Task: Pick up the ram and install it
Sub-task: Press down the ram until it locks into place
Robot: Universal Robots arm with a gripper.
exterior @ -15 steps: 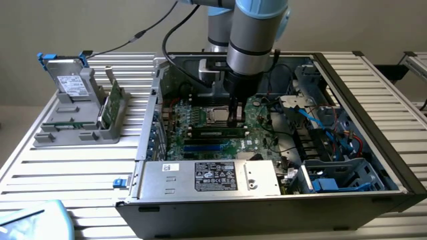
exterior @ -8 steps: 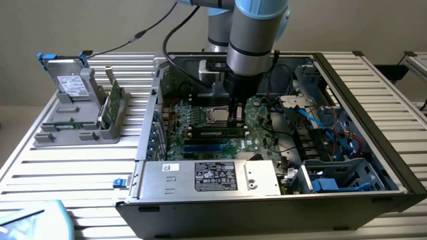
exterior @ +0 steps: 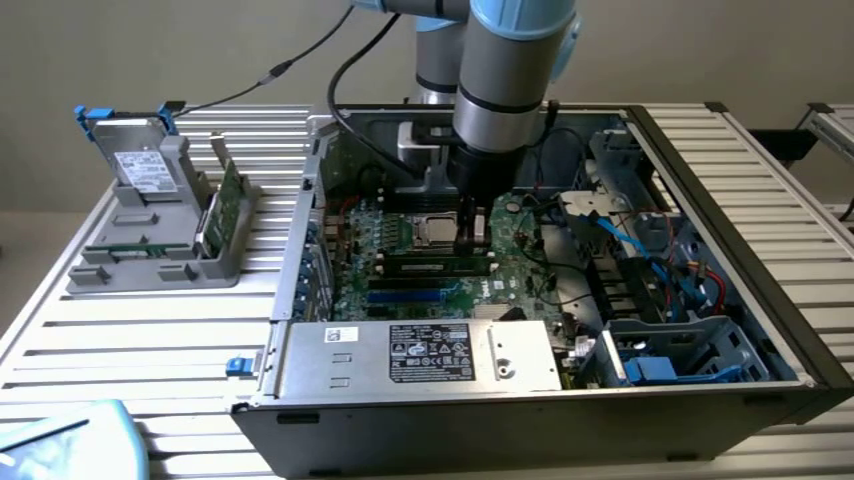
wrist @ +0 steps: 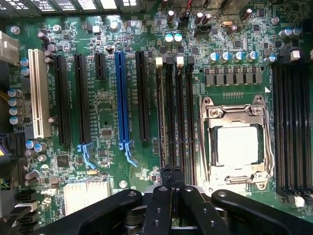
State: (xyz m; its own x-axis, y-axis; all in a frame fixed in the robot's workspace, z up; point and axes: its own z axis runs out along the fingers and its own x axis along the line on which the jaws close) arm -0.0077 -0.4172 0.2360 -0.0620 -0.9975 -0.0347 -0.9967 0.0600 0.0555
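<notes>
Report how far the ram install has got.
Done: the long, narrow green ram stick lies along the black memory slots of the green motherboard, inside the open black computer case. In hand: the black gripper, shut, stands at the stick's top edge; it grips nothing, and whether it is pressing, I cannot tell. Left: whether the stick is fully seated and latched cannot be told.
</notes>
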